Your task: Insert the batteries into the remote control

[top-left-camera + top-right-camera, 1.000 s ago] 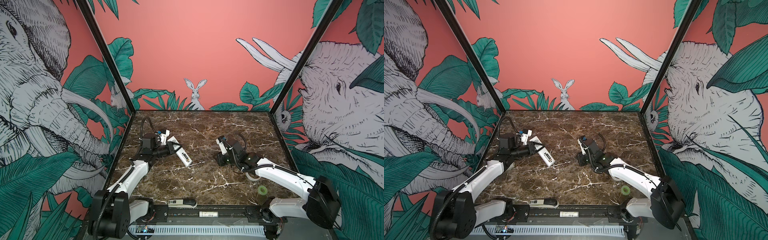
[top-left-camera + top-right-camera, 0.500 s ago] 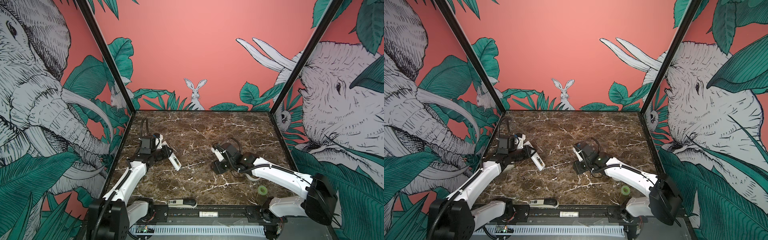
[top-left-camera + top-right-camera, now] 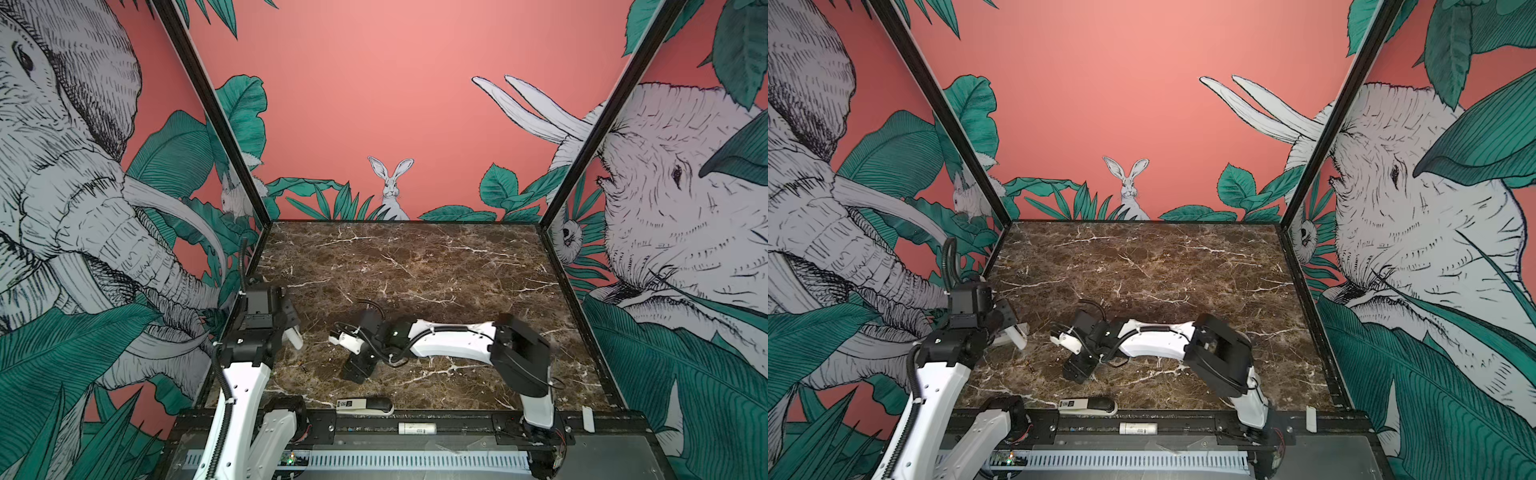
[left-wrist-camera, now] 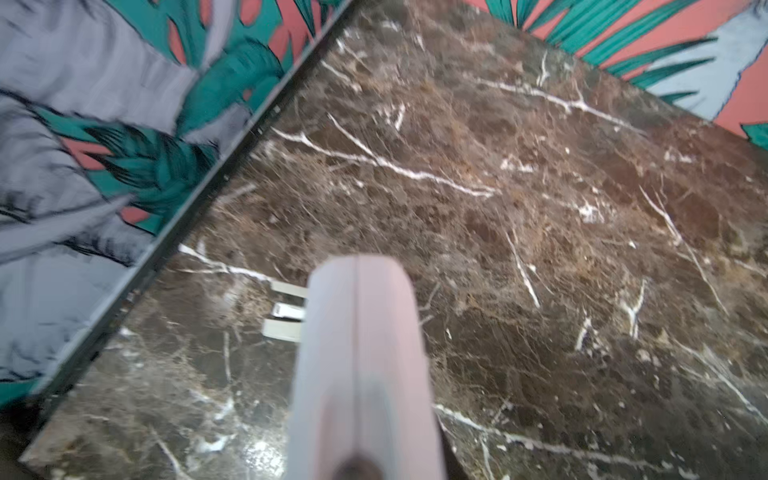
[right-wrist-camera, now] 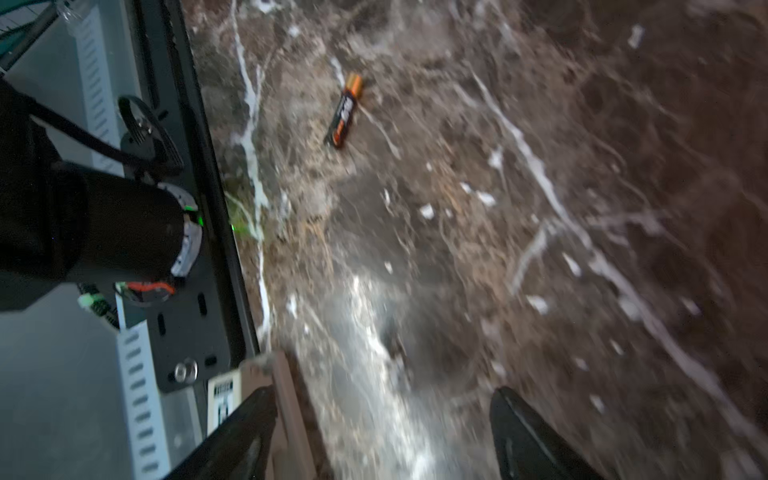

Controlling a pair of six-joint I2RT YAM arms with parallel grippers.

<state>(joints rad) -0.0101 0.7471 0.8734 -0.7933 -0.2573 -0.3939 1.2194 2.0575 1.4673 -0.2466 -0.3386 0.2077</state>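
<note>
- One battery lies flat on the dark marble bench, toward its near left. It is black with an orange end and is the only one I can make out.
- In both top views that battery is a tiny speck between my two grippers, touching neither.
- The remote control is a slim white bar clamped in my left gripper at the left side of the bench.
- Its free end slants down toward the marble. I cannot tell whether the tip touches.
- My left gripper is clenched on the remote control, far and left of the battery.
- My right gripper is released. It points down just right of the battery, low over the bench.
- In the right wrist view its two dark fingers stand wide apart with only marble between them.
- A white-and-black stapler lies at the near edge of the bench, near of my right gripper.
- A white tube with a label rests on the black frame rail, just near of the stapler.
- A small white cover piece sits on the same rail at the near right corner, well apart from everything else.
</note>
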